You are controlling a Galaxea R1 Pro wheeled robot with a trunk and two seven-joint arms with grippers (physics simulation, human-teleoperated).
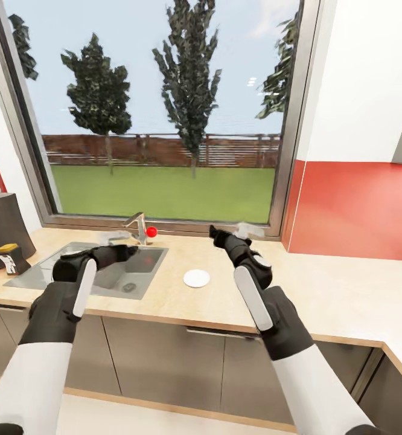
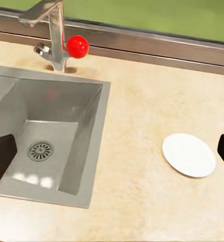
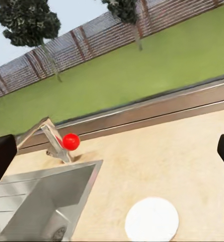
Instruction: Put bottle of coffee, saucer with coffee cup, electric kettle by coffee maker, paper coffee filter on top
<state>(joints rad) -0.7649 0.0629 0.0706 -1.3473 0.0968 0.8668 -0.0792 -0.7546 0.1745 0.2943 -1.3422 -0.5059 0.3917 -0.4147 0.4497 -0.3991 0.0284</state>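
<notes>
Left gripper (image 1: 124, 251): hanging over the sink (image 1: 38, 270), fingers spread wide, holding nothing; its dark fingertips sit far apart at the two edges of its wrist view.
Right gripper (image 1: 216, 232): raised over the desk (image 1: 322, 290) toward the window, also spread wide and empty.
Saucer (image 1: 196, 278): flat on the desk, below the right gripper and a little back toward the robot; off to the right of the left gripper, past the sink's edge. Nothing rests on it.
Coffee maker (image 1: 2, 226): far out to the left of the left gripper, beyond the sink, cut off by the frame edge.
Bottle of coffee (image 1: 12, 258): standing just in front of the coffee maker, yellow cap up.
Tap (image 1: 137, 226): at the back of the sink with a red knob (image 1: 151, 231), between the two grippers.
Step in hand, as I judge it: the saucer wants picking up and carrying across to the coffee maker.
How to do it well: come down with the right gripper straight over the rim, pinch one edge only, lift level, and pass clear of the tap and the sink before setting down beside the bottle.
</notes>
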